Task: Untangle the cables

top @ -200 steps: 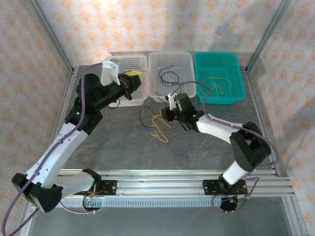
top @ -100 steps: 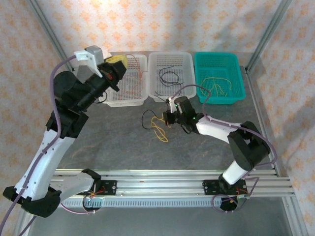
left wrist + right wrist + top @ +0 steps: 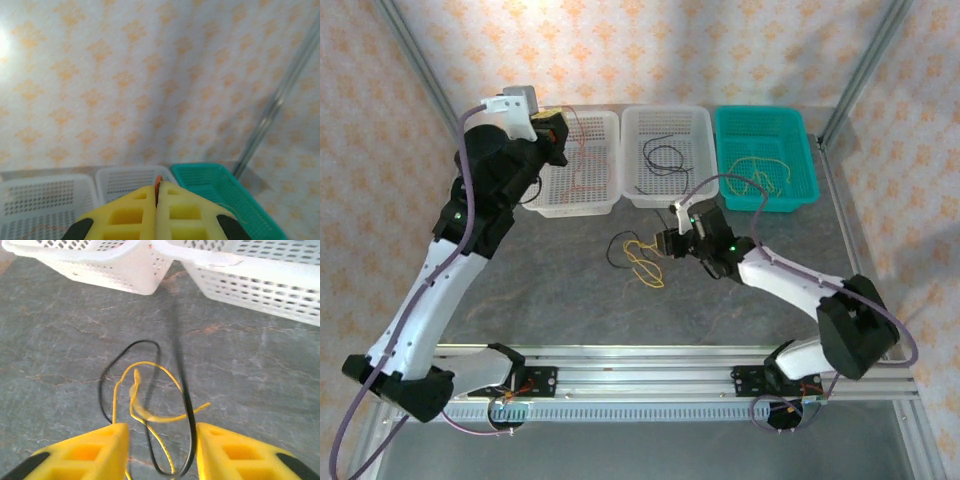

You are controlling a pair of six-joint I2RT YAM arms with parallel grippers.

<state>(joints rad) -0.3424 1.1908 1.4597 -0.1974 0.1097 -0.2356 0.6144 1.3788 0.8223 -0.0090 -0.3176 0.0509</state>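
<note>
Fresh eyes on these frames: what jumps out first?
The yellow cable and black cable lie looped together on the grey table, with the right gripper open just above them. Next, the left gripper is up over the left white basket, shut on a reddish-brown cable. The teal basket at the far right also stands out.

Orange-patterned wallpaper (image 3: 650,50); grey stone-look table (image 3: 550,290); aluminium corner posts (image 3: 424,70).
</note>
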